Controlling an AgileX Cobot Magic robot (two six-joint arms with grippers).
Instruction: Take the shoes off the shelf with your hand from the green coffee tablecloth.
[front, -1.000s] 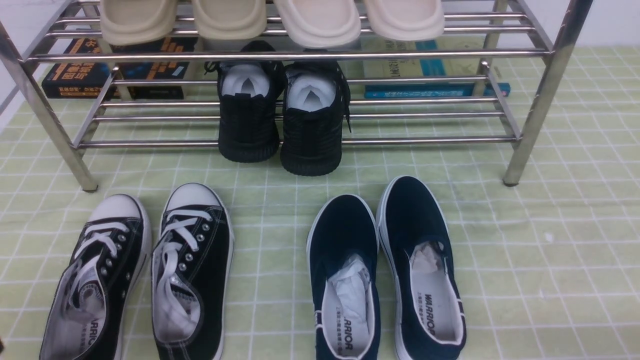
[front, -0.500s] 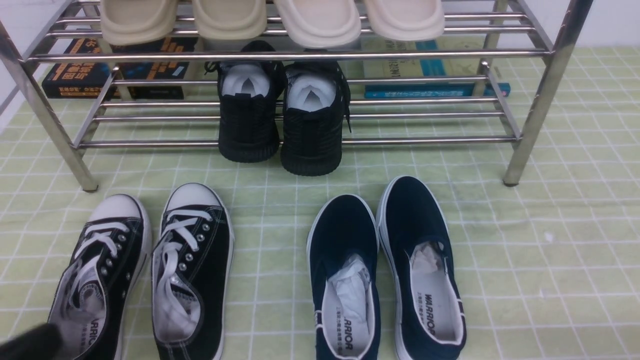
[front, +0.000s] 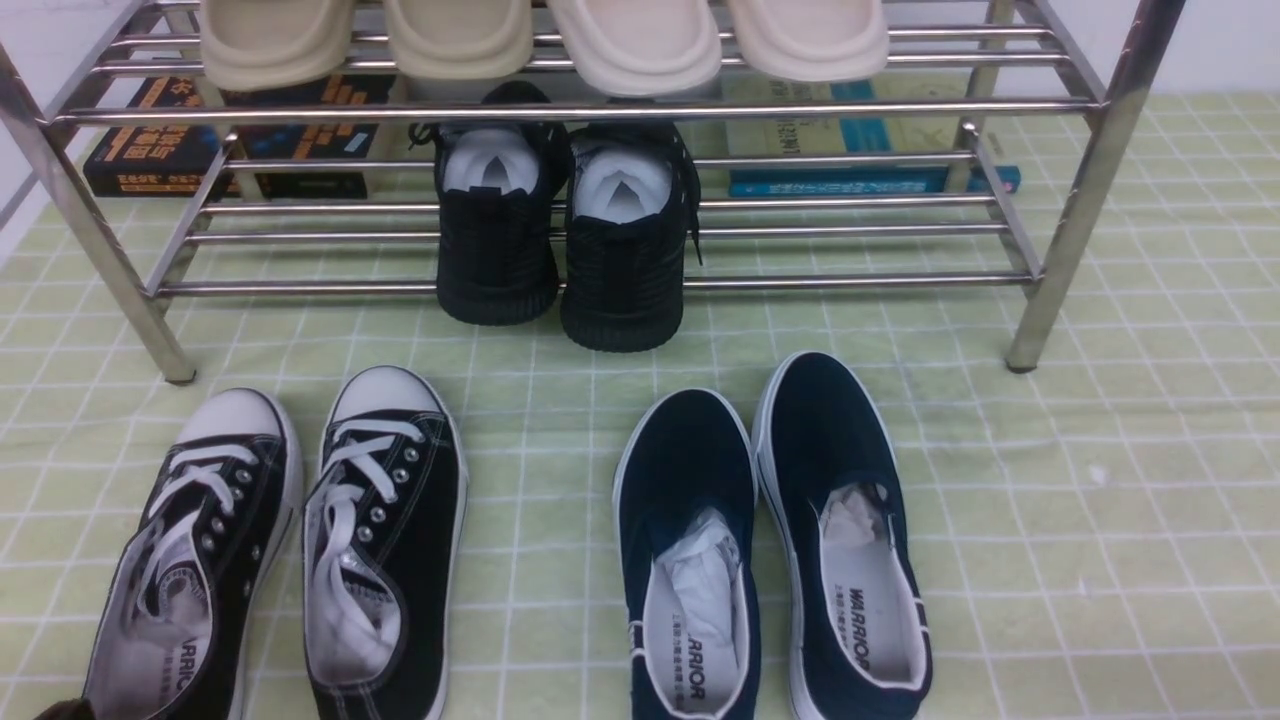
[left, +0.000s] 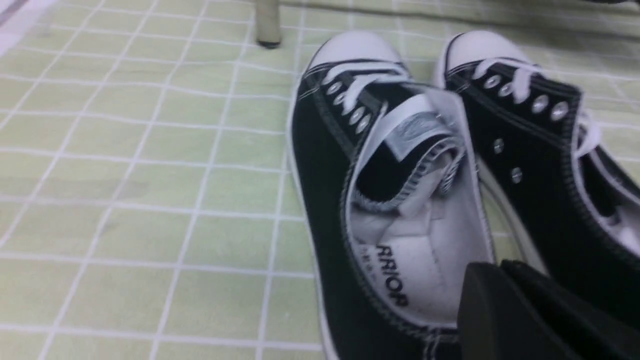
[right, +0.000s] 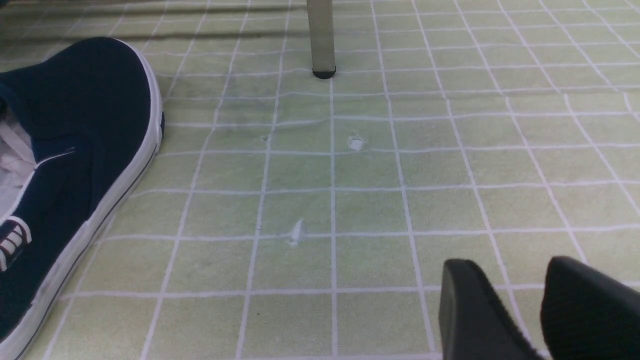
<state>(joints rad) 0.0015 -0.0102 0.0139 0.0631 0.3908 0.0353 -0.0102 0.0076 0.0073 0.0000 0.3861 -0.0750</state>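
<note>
Black canvas up close: the shoes (front: 275, 550), that laced pair with white toe caps and metal eyelets, sit side by side on the green coffee tablecloth (front: 1100, 520) at the near left, toes pointing toward the shelf (front: 600, 110). They're down on the cloth, not on the rack. Right at the heel of the outer shoe, the left pincer (left: 505, 310) hangs just over the opening, its dark fingers pressed together with no gap showing, holding nothing. From the front only a sliver of it peeks in at the bottom-left corner.

Over on the right, the right pincer (right: 520, 310) hovers low above bare cloth, its two black fingers (right: 470, 310) standing a little apart, nothing between them. Beside it, well clear, lies the navy slip-on pair (front: 770, 540), white-trimmed, with crumpled paper stuffed inside, also toes forward.

Further back now: the all-black knit sneakers (front: 565, 230) rest on the lower tier of the shelf, heels jutting out past the front bar toward us, white paper showing in their openings. The steel legs stand planted on the cloth at both sides.

Up on the top tier, four cream slippers (front: 540, 40) line up in a row, their ends stopping short of the front bar. Behind the rack, a dark book (front: 160, 150) lies to the left and a blue-spined book (front: 870, 180) to the right.
</note>
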